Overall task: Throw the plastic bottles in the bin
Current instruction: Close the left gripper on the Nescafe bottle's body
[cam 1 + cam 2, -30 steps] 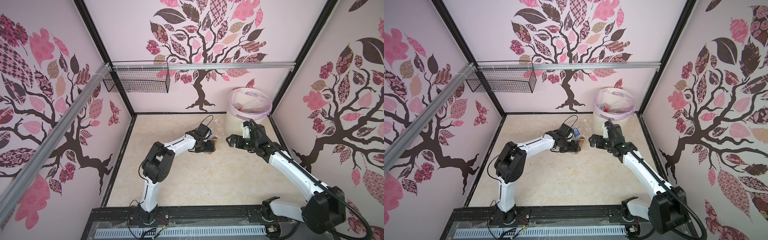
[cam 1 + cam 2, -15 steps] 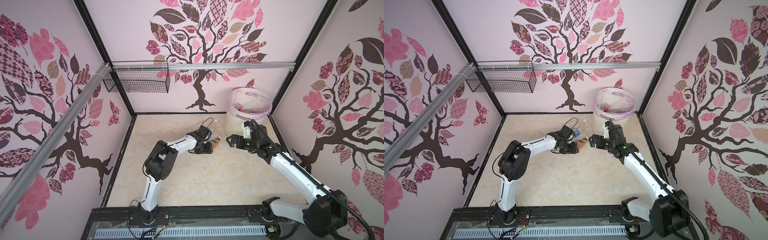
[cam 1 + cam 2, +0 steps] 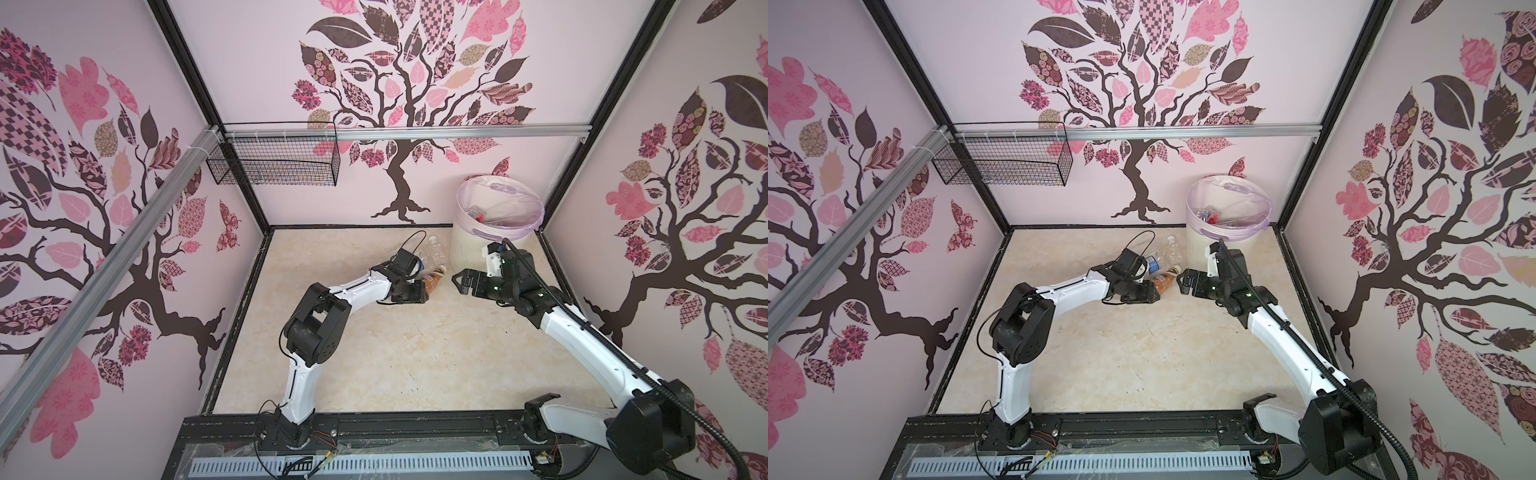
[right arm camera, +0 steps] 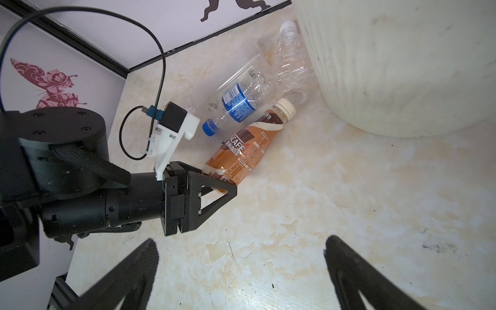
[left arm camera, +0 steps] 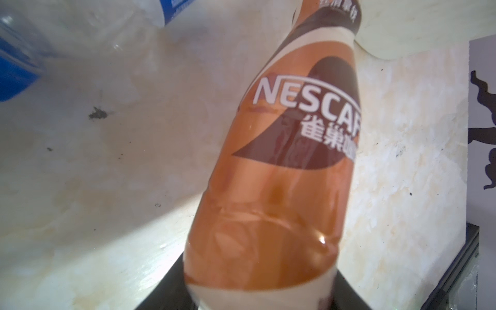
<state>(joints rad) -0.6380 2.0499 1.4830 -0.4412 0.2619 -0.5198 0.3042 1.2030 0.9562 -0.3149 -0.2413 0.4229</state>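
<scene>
Bench (image 3: 415, 353): pale marbled surface, walled on three sides by tree-patterned panels. Bin (image 3: 469, 249): round, cream, ribbed, lined with a lilac bag folded over the rim, standing in the far right corner of the bench; the clear plastic and one red piece inside are too small to tell apart. Wire basket (image 3: 274, 166): black, hung from the rail on the far wall, upper left in both top views. Right hand (image 4: 240, 244): jaws spread wide with nothing between them, well above the bench just in front of the bin, pointing toward the left hand and the bottles. Left hand (image 3: 1152, 293): reaching in from the left, jaws closed round the base end of the coffee bottle. Coffee bottle (image 4: 241, 150): brown and orange label, cream cap, lying on the bench near the foot of the bin, cap toward the bin, base in the left hand; it fills the left wrist view (image 5: 281, 161). Blue-labelled bottle (image 4: 236, 99): clear, blue cap, lying on the bench just beside the coffee bottle on its far side, cap toward the left hand. White-capped bottle (image 4: 290, 64): clear, crumpled, lying against the bin's wall, beyond the other two.
</scene>
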